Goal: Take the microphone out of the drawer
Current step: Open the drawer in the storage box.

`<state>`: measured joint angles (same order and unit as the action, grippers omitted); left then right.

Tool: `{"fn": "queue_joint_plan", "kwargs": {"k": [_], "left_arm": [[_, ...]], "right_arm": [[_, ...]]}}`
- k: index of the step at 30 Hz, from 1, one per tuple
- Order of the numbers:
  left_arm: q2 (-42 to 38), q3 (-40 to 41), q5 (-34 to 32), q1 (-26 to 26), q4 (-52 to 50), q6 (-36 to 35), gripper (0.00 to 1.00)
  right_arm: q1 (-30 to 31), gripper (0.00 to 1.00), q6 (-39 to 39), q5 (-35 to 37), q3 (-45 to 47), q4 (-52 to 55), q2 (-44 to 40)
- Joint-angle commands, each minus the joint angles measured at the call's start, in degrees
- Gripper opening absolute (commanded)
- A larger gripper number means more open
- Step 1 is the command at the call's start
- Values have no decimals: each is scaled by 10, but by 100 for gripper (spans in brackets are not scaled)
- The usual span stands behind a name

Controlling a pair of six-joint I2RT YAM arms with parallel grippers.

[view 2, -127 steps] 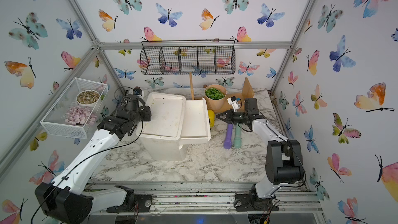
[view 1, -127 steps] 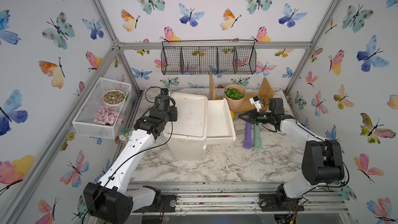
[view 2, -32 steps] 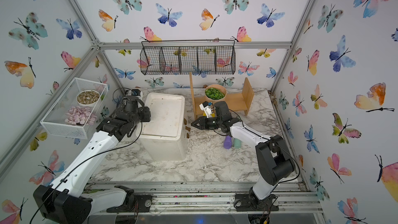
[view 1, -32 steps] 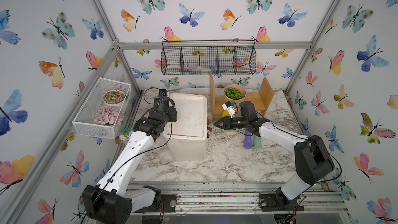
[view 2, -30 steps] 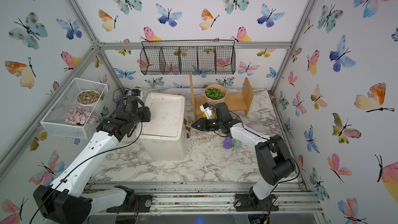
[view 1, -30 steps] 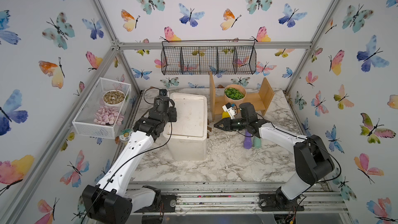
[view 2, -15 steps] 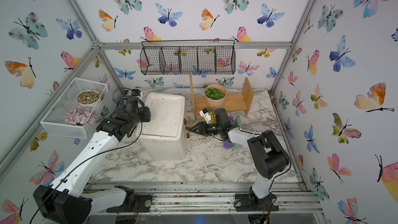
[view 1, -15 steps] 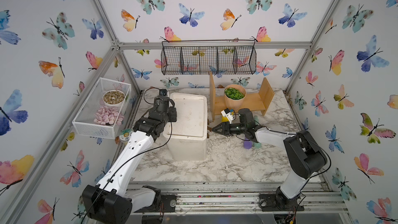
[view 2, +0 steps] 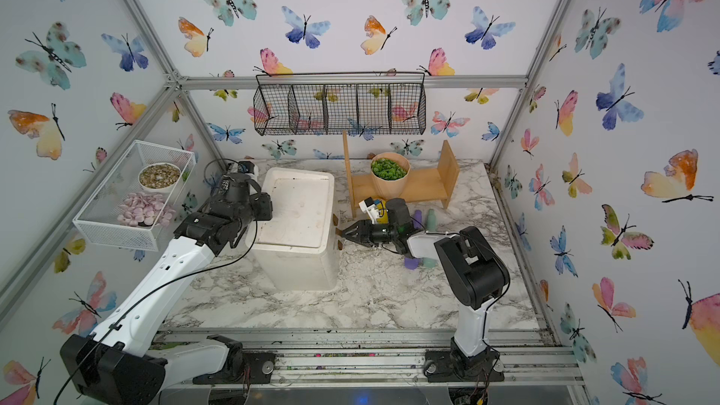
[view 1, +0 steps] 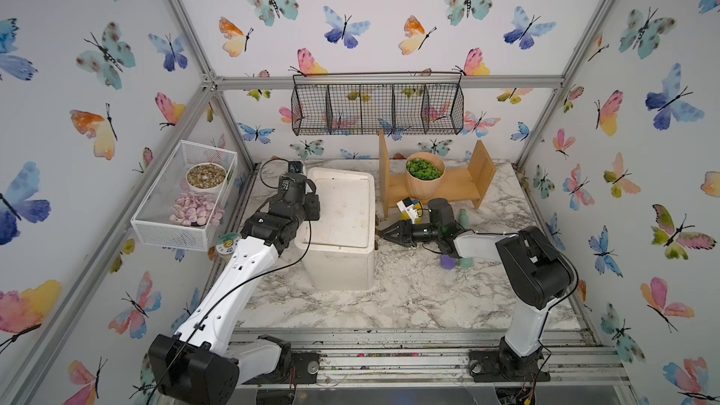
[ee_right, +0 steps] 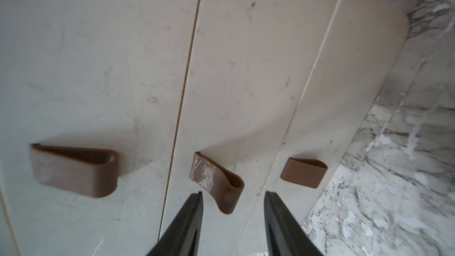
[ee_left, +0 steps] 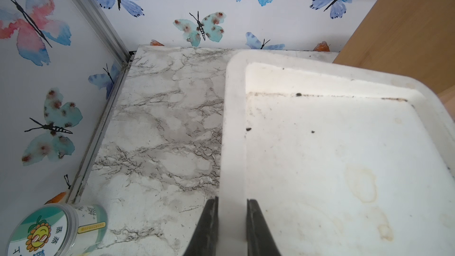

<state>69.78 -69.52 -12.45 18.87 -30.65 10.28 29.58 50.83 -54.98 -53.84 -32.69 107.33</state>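
At the front of the white drawer unit [view 1: 339,220], the right gripper [ee_right: 234,194] hung with its jaws parted and empty. The middle drawer's brown loop handle [ee_right: 216,181] lay straight ahead, its free end level with the fingertips and in line with the gap, not yet pinched. All three drawers were shut, so the microphone was hidden, presumably inside one. The left gripper [ee_left: 231,199] was clamped on the unit's top rim, bracing it; the right arm was clearly nearer the handles.

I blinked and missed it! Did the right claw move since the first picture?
Yes. The right gripper has left the wooden shelf and moved over to the front of the white drawer box, now open by a brown handle.
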Motion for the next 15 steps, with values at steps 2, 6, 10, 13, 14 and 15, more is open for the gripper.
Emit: {"fn": "queue_joint_plan", "kwargs": {"k": [2, 6, 10, 13, 14, 15], "left_arm": [[2, 14, 18, 10, -12, 24, 0], [4, 12, 18, 10, -12, 23, 0], [6, 10, 18, 10, -12, 23, 0], [7, 9, 18, 9, -12, 23, 0], [7, 9, 18, 10, -12, 23, 0], [7, 8, 18, 10, -12, 23, 0]], "right_arm": [[-2, 45, 45, -32, -2, -77, 13], [-2, 40, 73, -38, 4, -113, 22], [-2, 32, 78, -42, 1, -118, 26], [-2, 27, 77, -44, 0, -117, 29], [-2, 25, 77, -45, 0, -116, 29], [-2, 22, 77, -46, 1, -116, 29]]}}
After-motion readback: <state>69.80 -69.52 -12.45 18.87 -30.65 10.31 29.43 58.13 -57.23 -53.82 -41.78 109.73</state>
